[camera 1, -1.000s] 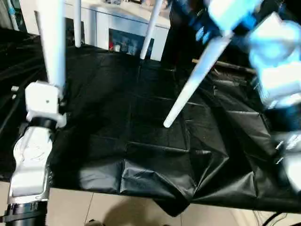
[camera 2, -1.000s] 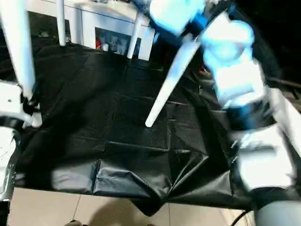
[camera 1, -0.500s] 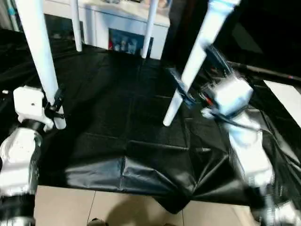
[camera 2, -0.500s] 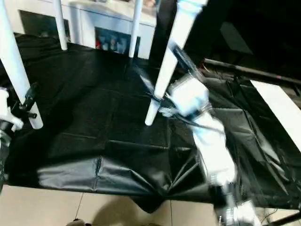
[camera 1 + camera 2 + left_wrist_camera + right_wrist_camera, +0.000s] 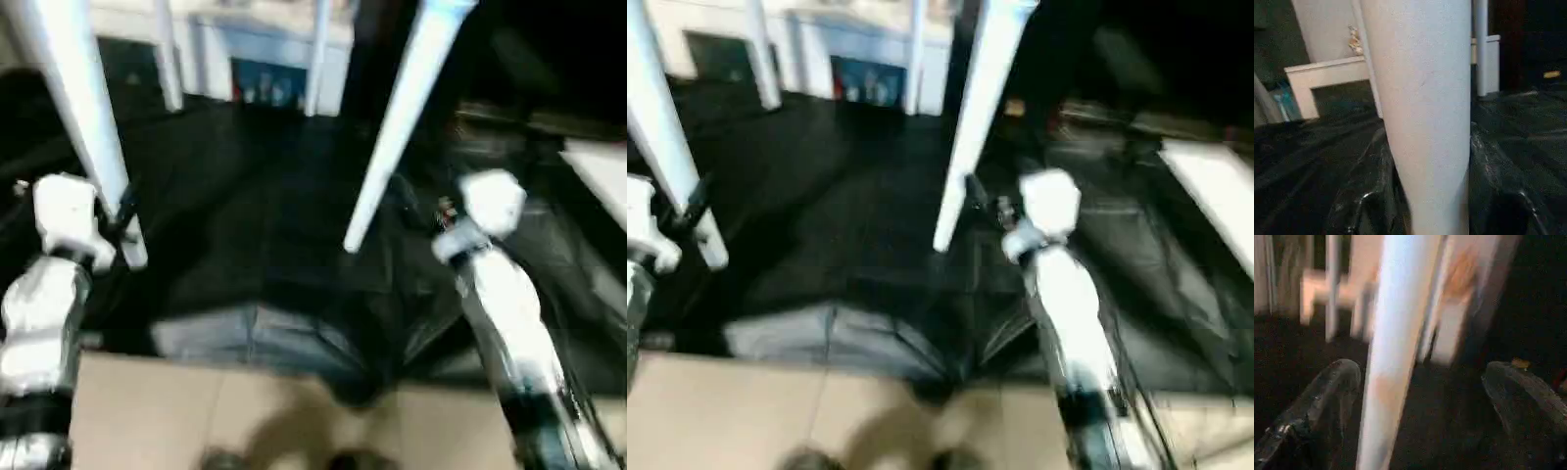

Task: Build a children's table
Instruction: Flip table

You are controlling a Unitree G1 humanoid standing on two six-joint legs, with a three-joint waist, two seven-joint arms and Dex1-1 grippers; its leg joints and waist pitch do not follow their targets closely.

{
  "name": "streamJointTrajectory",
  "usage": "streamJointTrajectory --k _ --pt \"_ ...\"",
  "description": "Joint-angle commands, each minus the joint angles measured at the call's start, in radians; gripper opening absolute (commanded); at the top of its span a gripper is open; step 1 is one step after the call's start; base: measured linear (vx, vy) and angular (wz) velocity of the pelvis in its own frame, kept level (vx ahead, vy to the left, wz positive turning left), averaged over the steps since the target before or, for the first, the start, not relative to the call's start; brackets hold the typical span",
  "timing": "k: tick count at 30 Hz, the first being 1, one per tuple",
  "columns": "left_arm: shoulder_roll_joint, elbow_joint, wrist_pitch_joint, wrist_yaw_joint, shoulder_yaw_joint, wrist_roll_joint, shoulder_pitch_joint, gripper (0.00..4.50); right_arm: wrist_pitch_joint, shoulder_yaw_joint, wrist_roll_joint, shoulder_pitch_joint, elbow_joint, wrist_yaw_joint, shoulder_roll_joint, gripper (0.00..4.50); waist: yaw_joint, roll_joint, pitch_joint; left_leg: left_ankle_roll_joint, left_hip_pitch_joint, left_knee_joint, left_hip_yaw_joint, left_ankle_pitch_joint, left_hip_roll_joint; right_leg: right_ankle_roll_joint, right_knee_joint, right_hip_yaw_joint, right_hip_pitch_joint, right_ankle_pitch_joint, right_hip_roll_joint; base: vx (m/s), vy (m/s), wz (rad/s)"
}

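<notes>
Between open right tool [image 5: 1415,421] fingers, leg [image 5: 1393,352]

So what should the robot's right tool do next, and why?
Probably ease forward a little and shut on the right leg. The right tool has its fingers spread wide, with that leg standing in the gap between them, ungripped. The left tool already grips the left leg near its lower end.
</notes>
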Motion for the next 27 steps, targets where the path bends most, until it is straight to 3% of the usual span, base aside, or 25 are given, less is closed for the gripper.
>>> streamJointTrajectory --k 1,2,3,4,5,6,7,8,9,10,11,13,14,16,18,19,21,23,24,25,27 --pt "0.031 0.005 0.019 -0.094 -0.078 0.079 0.033 1.61 -0.001 -0.035 0.017 -0.068 0.087 0.037 0.000 4.40 0.009 0.070 -0.025 0.070 -0.045 -0.245 -0.018 -0.802 0.133 -0.070 0.105 -0.020 0.067 0.155 -0.012 -0.170 -0.050 0.18" --pt "0.035 -0.004 0.024 -0.103 -0.079 0.075 0.039 1.61 -0.001 -0.042 0.017 -0.095 0.122 0.040 0.002 4.40 0.055 0.061 0.001 0.069 -0.085 -0.279 0.033 -0.888 0.148 -0.023 0.194 -0.005 0.074 0.043 -0.008 -0.170 -0.050 0.18" --pt "0.040 -0.015 0.033 -0.116 -0.078 0.066 0.047 1.61 -0.014 -0.044 0.005 -0.134 0.178 0.037 0.002 4.40 0.074 0.052 -0.001 0.049 -0.082 -0.268 0.057 -0.850 0.146 -0.008 0.216 0.032 0.079 -0.075 -0.012 -0.048 -0.123 0.33" --pt "0.042 -0.020 0.037 -0.122 -0.078 0.062 0.051 1.61 -0.018 -0.044 0.001 -0.154 0.206 0.038 0.003 4.40 0.046 -0.012 -0.027 -0.032 0.012 -0.149 0.068 -0.610 0.083 0.030 0.091 0.110 0.019 -0.527 -0.054 0.043 -0.194 0.13" --pt "0.045 -0.024 0.040 -0.127 -0.078 0.057 0.054 1.61 -0.020 -0.043 0.001 -0.170 0.228 0.042 0.003 4.40 0.063 -0.023 -0.018 -0.010 0.056 0.005 0.047 -0.232 0.033 0.033 -0.097 0.171 -0.047 -0.935 -0.154 0.043 -0.194 0.13" --pt "0.051 -0.034 0.048 -0.139 -0.078 0.047 0.062 1.61 -0.027 -0.036 -0.004 -0.193 0.263 0.051 0.003 4.40 0.075 -0.042 -0.022 0.029 -0.002 -0.013 0.024 -0.069 0.021 0.027 -0.099 0.206 0.021 -0.916 -0.153 0.085 -0.181 -0.09" --pt "0.056 -0.040 0.053 -0.146 -0.077 0.040 0.067 1.61 -0.030 -0.032 -0.006 -0.206 0.285 0.058 0.003 4.40 0.095 -0.021 -0.026 0.036 -0.028 -0.069 0.012 0.075 0.025 0.011 -0.063 0.180 0.056 -0.681 -0.123 0.043 -0.133 0.06" --pt "0.071 -0.043 0.052 -0.150 -0.074 0.041 0.076 1.61 -0.030 -0.026 -0.013 -0.236 0.339 0.072 0.008 4.40 0.093 -0.008 -0.030 0.034 0.000 -0.110 0.029 0.115 0.042 -0.044 -0.027 0.146 0.028 -0.367 -0.069 0.043 -0.133 0.06" --pt "0.074 -0.043 0.050 -0.150 -0.074 0.043 0.078 1.61 -0.027 -0.026 -0.013 -0.240 0.345 0.074 0.009 4.40 0.088 -0.003 -0.035 0.041 0.002 -0.114 0.036 0.117 0.045 -0.073 -0.009 0.130 0.023 -0.221 -0.051 -0.007 -0.122 0.19" --pt "0.083 -0.042 0.045 -0.151 -0.073 0.049 0.082 1.61 -0.021 -0.025 -0.013 -0.250 0.364 0.079 0.011 4.40 0.080 0.000 -0.022 0.039 -0.008 -0.127 0.046 -0.006 0.058 -0.121 -0.017 0.122 0.018 -0.172 -0.047 -0.002 -0.059 0.06" --pt "0.090 -0.042 0.044 -0.157 -0.069 0.040 0.085 1.61 -0.023 -0.026 -0.015 -0.266 0.393 0.090 0.014 4.40 0.074 0.006 -0.016 -0.001 -0.031 -0.138 0.042 -0.105 0.064 -0.143 -0.017 0.118 0.029 -0.231 -0.050 -0.002 -0.059 0.06" --pt "0.106 -0.041 0.048 -0.172 -0.060 0.026 0.090 1.61 -0.038 -0.033 -0.017 -0.312 0.466 0.136 0.020 4.40 0.062 0.010 -0.016 -0.027 -0.028 -0.143 0.042 -0.180 0.067 -0.148 -0.017 0.117 0.022 -0.245 -0.048 0.000 0.000 0.00" --pt "0.111 -0.036 0.046 -0.176 -0.059 0.025 0.088 1.61 -0.033 -0.045 -0.004 -0.329 0.489 0.173 0.023 4.40 0.054 0.005 -0.008 -0.027 -0.037 -0.149 0.040 -0.175 0.070 -0.147 -0.020 0.110 0.027 -0.248 -0.049 0.000 0.000 0.00" --pt "0.116 -0.029 0.045 -0.177 -0.061 0.028 0.083 1.61 -0.044 -0.043 -0.009 -0.334 0.498 0.197 0.020 4.40 0.044 0.001 -0.009 -0.020 -0.043 -0.151 0.041 -0.140 0.074 -0.144 -0.020 0.107 0.029 -0.211 -0.051 0.000 0.000 0.00" --pt "0.130 -0.011 0.046 -0.163 -0.061 0.035 0.067 1.61 -0.061 -0.043 -0.005 -0.333 0.500 0.254 0.015 4.40 0.036 0.002 -0.009 -0.006 -0.046 -0.150 0.046 -0.099 0.076 -0.150 -0.020 0.104 0.031 -0.145 -0.051 0.000 0.000 0.00" --pt "0.134 -0.006 0.047 -0.155 -0.059 0.035 0.062 1.61 -0.063 -0.046 0.002 -0.332 0.501 0.270 0.015 4.40 0.034 -0.003 -0.009 -0.004 -0.049 -0.150 0.048 -0.083 0.077 -0.149 -0.020 0.104 0.033 -0.132 -0.052 0.000 0.000 0.00" --pt "0.138 0.001 0.049 -0.151 -0.057 0.034 0.054 1.61 -0.068 -0.041 0.003 -0.323 0.489 0.289 0.013 4.40 0.030 0.000 -0.010 -0.002 -0.044 -0.150 0.051 -0.061 0.080 -0.159 -0.018 0.104 0.032 -0.084 -0.053 0.000 0.000 0.00" --pt "0.149 0.030 0.046 -0.139 -0.058 0.040 0.032 1.61 -0.048 -0.019 0.027 -0.265 0.399 0.373 0.015 4.40 0.028 -0.001 -0.014 0.014 -0.041 -0.148 0.055 -0.036 0.082 -0.160 -0.014 0.103 0.034 -0.010 -0.050 0.000 0.000 0.00" --pt "0.154 0.041 0.044 -0.136 -0.062 0.045 0.024 1.61 -0.029 -0.004 0.043 -0.229 0.343 0.417 0.016 4.40 0.025 -0.003 -0.014 0.022 -0.046 -0.150 0.054 -0.012 0.083 -0.160 -0.009 0.102 0.038 0.038 -0.049 0.000 0.000 0.00" --pt "0.157 0.045 0.042 -0.134 -0.064 0.048 0.021 1.61 -0.020 0.002 0.049 -0.214 0.319 0.435 0.016 4.40 0.022 -0.009 -0.016 0.028 -0.046 -0.149 0.056 -0.006 0.081 -0.156 -0.010 0.101 0.041 0.052 -0.046 0.000 0.000 0.00" --pt "0.160 0.055 0.040 -0.133 -0.068 0.050 0.015 1.61 0.000 0.028 0.061 -0.161 0.242 0.474 0.013 4.40 0.021 -0.008 -0.015 0.029 -0.043 -0.150 0.058 -0.009 0.082 -0.158 -0.010 0.102 0.040 0.059 -0.049 0.000 0.000 0.00"
